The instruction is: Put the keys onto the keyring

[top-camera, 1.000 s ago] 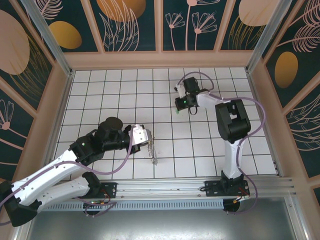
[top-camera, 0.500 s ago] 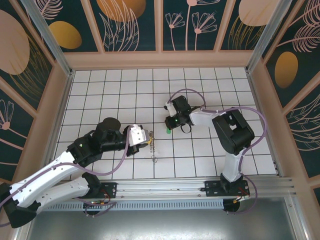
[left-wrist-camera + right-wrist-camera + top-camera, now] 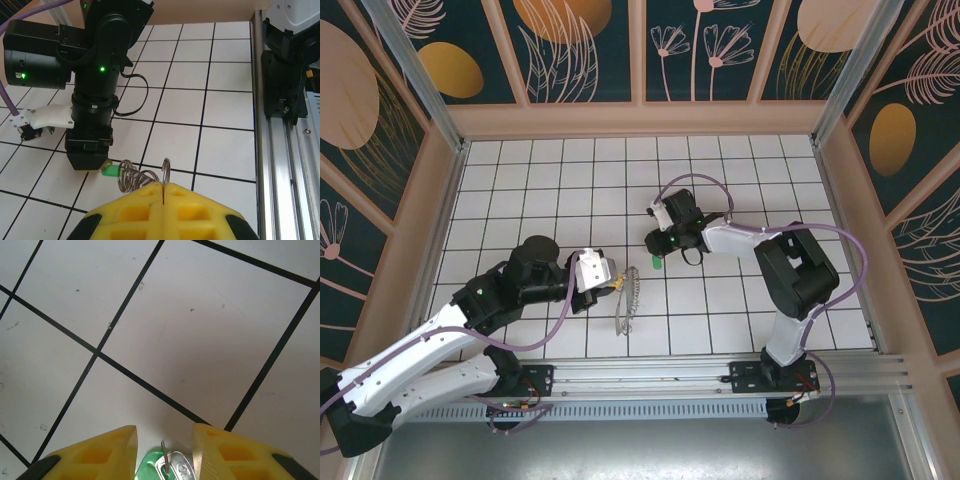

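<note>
A: Left claw (image 3: pixel 163 186)?
B: Clenched on the keyring (image 3: pixel 131 176). Wire coils poke out ahead of the yellow fingers (image 3: pixel 135 212).
A: Right claw (image 3: pixel 163 429)?
B: Released, jaws parted, pointing down at the floor.
A: Key (image 3: pixel 152 467)?
B: Green, flat on a white tile (image 3: pixel 200 340) between those parted fingers, well below the keyring's coils.

White tiled floor (image 3: pixel 520 180), floral walls (image 3: pixel 590 50)

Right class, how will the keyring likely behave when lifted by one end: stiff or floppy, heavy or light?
Probably floppy: the keyring is a thin wire coil bending in a loose curve. Likely light, the wire being so fine. Its open loops might snag the green key below it.
</note>
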Action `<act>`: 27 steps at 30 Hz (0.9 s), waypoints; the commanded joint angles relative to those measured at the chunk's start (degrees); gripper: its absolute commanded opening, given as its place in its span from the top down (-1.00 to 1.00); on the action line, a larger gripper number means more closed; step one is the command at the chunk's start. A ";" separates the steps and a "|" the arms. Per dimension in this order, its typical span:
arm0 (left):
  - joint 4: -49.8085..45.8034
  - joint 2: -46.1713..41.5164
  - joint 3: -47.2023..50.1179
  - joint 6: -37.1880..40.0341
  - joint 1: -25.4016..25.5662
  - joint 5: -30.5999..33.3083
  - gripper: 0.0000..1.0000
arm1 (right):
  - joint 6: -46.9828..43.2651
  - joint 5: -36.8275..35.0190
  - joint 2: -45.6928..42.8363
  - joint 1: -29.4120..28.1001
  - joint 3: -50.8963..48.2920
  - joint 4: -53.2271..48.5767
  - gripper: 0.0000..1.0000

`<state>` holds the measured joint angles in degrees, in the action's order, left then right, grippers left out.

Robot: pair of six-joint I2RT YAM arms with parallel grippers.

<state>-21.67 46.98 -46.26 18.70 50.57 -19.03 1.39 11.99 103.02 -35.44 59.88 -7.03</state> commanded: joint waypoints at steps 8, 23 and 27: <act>0.19 -2.66 1.43 -2.12 -0.23 0.02 1.00 | -1.73 1.76 0.12 -0.45 -1.65 -1.98 0.39; 0.14 -3.28 1.87 -2.48 -0.25 0.39 1.00 | -2.62 1.99 2.87 -0.50 -0.26 -2.04 0.57; 0.14 -3.30 1.91 -2.47 -0.28 0.31 1.00 | -2.61 1.99 2.67 -0.49 -0.73 -1.73 0.68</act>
<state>-22.59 44.60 -44.56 17.21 50.57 -18.83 -0.27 13.56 104.86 -35.48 58.50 -7.94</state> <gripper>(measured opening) 0.037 0.170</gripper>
